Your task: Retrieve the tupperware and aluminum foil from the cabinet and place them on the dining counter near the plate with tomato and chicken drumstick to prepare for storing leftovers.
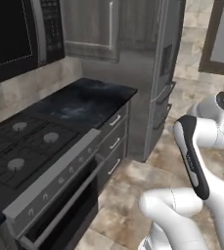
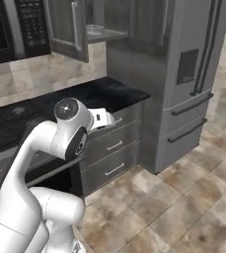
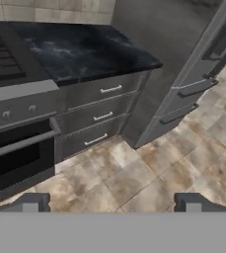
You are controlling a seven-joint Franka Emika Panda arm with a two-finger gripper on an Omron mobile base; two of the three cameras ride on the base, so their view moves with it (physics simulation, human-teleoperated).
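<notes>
The grey wood-grain cabinet (image 2: 65, 29) hangs right of the microwave, its door swung open, with a pale bar handle (image 2: 75, 21). On its grey shelf sits the tupperware (image 2: 95, 28), a small pale shallow container. The cabinet (image 1: 91, 27) also appears at the top of the left base view. In the hand view my gripper (image 3: 112, 202) is open, its two dark fingertips (image 3: 33, 201) far apart with nothing between them, looking down at drawers and floor. The aluminum foil, dining counter, plate, tomato and chicken drumstick are out of view.
A black microwave (image 1: 15, 34) hangs over the stove (image 1: 20, 144), whose oven door (image 1: 64, 210) juts forward. A black-topped counter (image 2: 99, 94) with drawers (image 3: 102, 116) stands beside a tall grey fridge (image 2: 183, 74). Tiled floor (image 2: 183, 197) spreads to the right.
</notes>
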